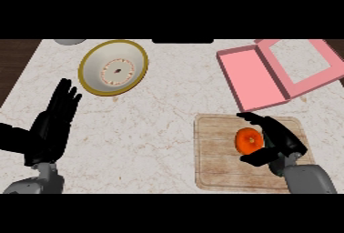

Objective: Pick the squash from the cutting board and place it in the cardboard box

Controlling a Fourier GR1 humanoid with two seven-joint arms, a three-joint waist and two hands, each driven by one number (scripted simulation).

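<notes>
An orange, round squash [248, 140] lies on the wooden cutting board [218, 168] at the lower right. My right hand [280, 140] is right beside it on its right, fingers arched above it and thumb below it, not closed round it. The box [252, 82] is pink, with its lid open, and lies just beyond the board at the upper right. My left hand [53, 123] rests open with its fingers up at the left of the counter, far from the board.
A white plate with a yellow rim [113, 67] sits at the upper left of the marble counter. A grey round object [70, 41] peeks in at the top left edge. Dark floor shows past the counter's left edge.
</notes>
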